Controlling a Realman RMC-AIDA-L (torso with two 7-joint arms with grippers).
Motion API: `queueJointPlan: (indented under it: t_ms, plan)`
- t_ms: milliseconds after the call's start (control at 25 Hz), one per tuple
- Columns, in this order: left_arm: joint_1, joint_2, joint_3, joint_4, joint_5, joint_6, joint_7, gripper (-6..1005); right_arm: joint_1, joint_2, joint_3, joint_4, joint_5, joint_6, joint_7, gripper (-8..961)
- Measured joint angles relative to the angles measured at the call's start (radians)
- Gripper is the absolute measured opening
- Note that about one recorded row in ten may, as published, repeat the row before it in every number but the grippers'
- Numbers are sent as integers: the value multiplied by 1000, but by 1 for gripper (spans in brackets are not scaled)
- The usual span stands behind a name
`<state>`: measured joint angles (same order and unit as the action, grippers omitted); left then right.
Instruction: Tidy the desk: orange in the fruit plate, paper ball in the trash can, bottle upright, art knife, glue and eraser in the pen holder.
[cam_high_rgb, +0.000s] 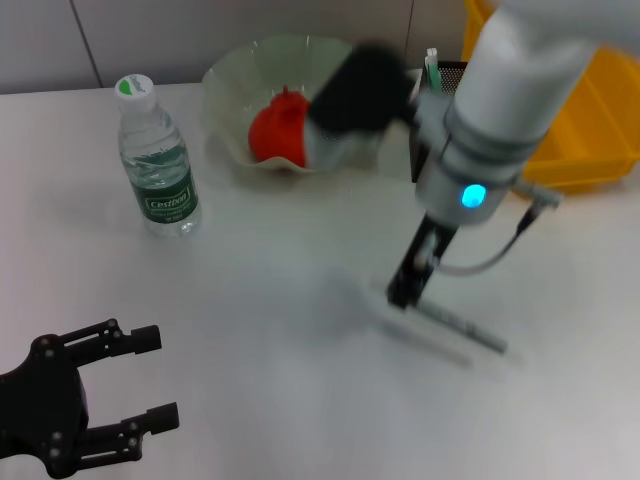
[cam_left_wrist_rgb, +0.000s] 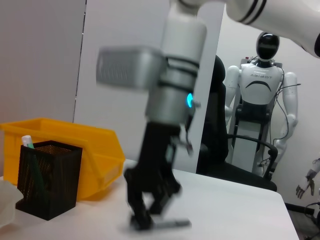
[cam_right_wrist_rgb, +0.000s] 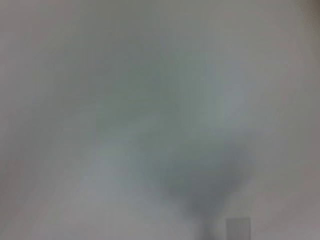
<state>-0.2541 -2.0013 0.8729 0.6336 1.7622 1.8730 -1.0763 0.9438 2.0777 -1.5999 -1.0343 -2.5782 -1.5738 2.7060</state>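
Note:
My right gripper (cam_high_rgb: 405, 290) reaches down over the table right of centre, its fingers holding one end of the grey art knife (cam_high_rgb: 455, 325), lifted off the table. The left wrist view shows the same gripper (cam_left_wrist_rgb: 147, 212) holding the knife (cam_left_wrist_rgb: 172, 224). The black mesh pen holder (cam_left_wrist_rgb: 47, 180) stands behind it, partly hidden by the arm in the head view (cam_high_rgb: 450, 68). The orange (cam_high_rgb: 278, 130) lies in the fruit plate (cam_high_rgb: 230, 75). The bottle (cam_high_rgb: 155, 160) stands upright at the left. My left gripper (cam_high_rgb: 158, 378) is open and empty at the front left. Paper ball, trash can, glue and eraser are out of view.
A yellow bin (cam_high_rgb: 590, 120) sits at the back right beside the pen holder, also in the left wrist view (cam_left_wrist_rgb: 75, 145). A green-and-white item (cam_high_rgb: 432, 68) stands in the holder. A humanoid robot and a chair stand beyond the table's far edge.

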Motion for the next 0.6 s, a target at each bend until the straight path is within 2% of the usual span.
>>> queueJointPlan:
  t_ms: [120, 160, 360, 480, 520, 600]
  plan:
    - [-1, 0, 0, 0, 1, 0, -4, 769, -27, -4, 214, -151, -73, -58, -66, 148]
    - [-1, 0, 0, 0, 1, 0, -4, 769, -27, -4, 214, -151, -73, -58, -66, 148]
    - [-1, 1, 0, 0, 2, 0, -7, 768, -42, -21, 412, -288, -95, -55, -124, 147]
    - [-1, 1, 0, 0, 2, 0, -8, 768, -62, -23, 489, -326, -90, 7, -156, 146]
    - [-1, 1, 0, 0, 2, 0, -9, 768, -88, -22, 520, -338, -72, 73, -191, 146]
    - [-1, 1, 0, 0, 2, 0, -9, 769, -104, -19, 526, -345, -59, 102, -209, 145]
